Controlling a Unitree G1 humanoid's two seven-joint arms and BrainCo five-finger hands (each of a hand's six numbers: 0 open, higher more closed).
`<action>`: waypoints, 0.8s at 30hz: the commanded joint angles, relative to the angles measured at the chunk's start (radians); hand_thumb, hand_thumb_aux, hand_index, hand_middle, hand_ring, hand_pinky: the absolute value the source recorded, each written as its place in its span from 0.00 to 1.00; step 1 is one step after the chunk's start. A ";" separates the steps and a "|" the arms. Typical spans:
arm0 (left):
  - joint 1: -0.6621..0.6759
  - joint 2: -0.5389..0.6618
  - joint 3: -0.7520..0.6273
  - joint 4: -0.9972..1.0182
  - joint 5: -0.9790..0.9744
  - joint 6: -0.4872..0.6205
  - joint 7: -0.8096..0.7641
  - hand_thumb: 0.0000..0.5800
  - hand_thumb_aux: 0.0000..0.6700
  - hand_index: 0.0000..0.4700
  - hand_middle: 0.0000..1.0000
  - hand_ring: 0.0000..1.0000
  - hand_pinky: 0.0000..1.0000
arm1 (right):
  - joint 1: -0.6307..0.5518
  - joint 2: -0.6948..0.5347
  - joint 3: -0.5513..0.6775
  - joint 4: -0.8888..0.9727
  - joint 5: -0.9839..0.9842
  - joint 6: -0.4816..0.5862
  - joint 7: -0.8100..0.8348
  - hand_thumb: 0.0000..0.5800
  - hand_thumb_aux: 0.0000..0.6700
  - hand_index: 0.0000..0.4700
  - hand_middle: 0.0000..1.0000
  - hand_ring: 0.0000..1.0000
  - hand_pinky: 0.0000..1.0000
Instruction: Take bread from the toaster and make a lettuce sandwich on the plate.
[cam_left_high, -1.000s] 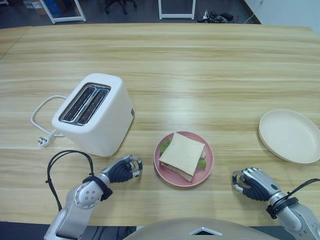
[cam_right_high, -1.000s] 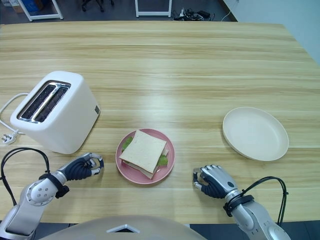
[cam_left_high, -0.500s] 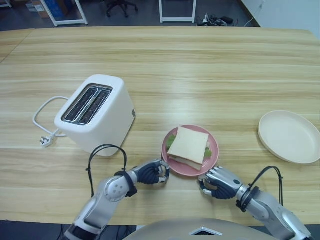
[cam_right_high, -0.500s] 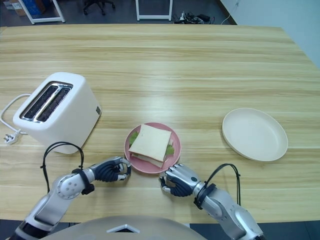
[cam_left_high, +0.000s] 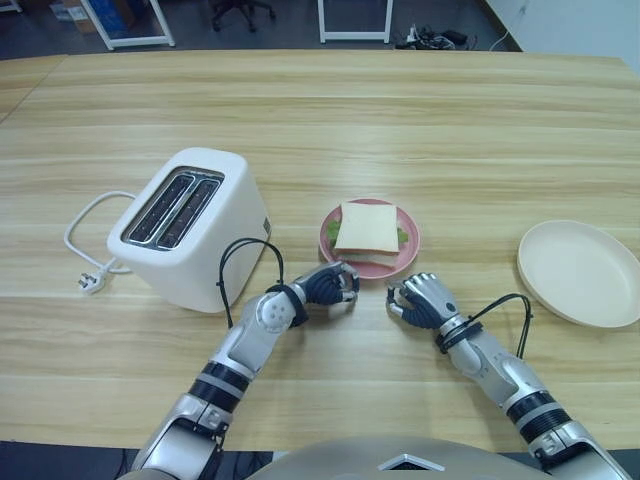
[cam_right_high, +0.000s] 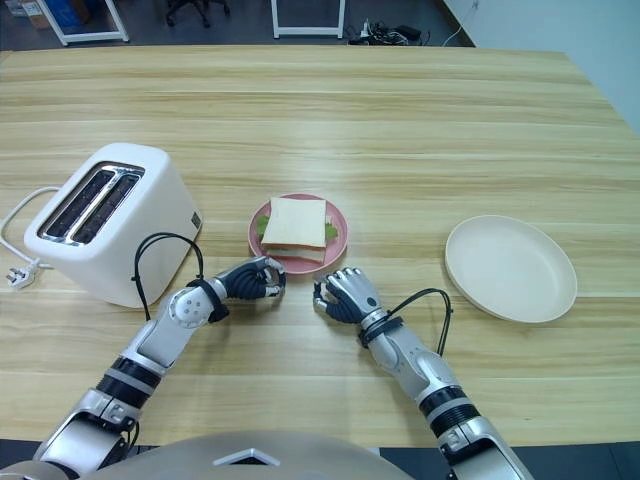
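Observation:
A sandwich (cam_left_high: 365, 226) of white bread with green lettuce showing at its edges lies on the small pink plate (cam_left_high: 373, 269) in the middle of the table. To its left stands the white toaster (cam_left_high: 190, 225), its two slots dark. My left hand (cam_left_high: 325, 284) rests on the table at the plate's near left rim, fingers curled and holding nothing. My right hand (cam_left_high: 415, 300) sits just below the plate's near right rim, also curled and holding nothing. Whether either hand touches the rim I cannot tell.
A larger cream plate (cam_left_high: 580, 272) lies at the right edge of the table. The toaster's white cord and plug (cam_left_high: 85, 250) trail off to its left. Bare wood stretches behind the pink plate.
The pink plate with the sandwich has slid away from me, toward the table's middle. Both hands came inward and forward behind it, staying curled.

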 joint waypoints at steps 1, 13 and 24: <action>0.110 0.051 0.043 -0.058 0.004 0.042 0.010 0.79 0.55 0.55 0.78 0.78 0.78 | 0.101 -0.075 -0.037 -0.082 0.132 -0.077 0.091 0.00 0.00 0.00 0.00 0.00 0.00; 0.218 -0.303 0.327 -0.071 -0.462 -0.274 0.212 0.00 0.00 0.00 0.00 0.00 0.00 | 0.188 0.070 -0.278 -0.257 0.626 -0.037 0.185 0.00 0.00 0.00 0.00 0.00 0.00; 0.128 -0.391 0.405 0.219 -0.390 -0.487 0.387 0.00 0.00 0.00 0.00 0.00 0.00 | 0.084 0.202 -0.348 -0.081 0.591 0.019 0.090 0.00 0.00 0.00 0.00 0.00 0.00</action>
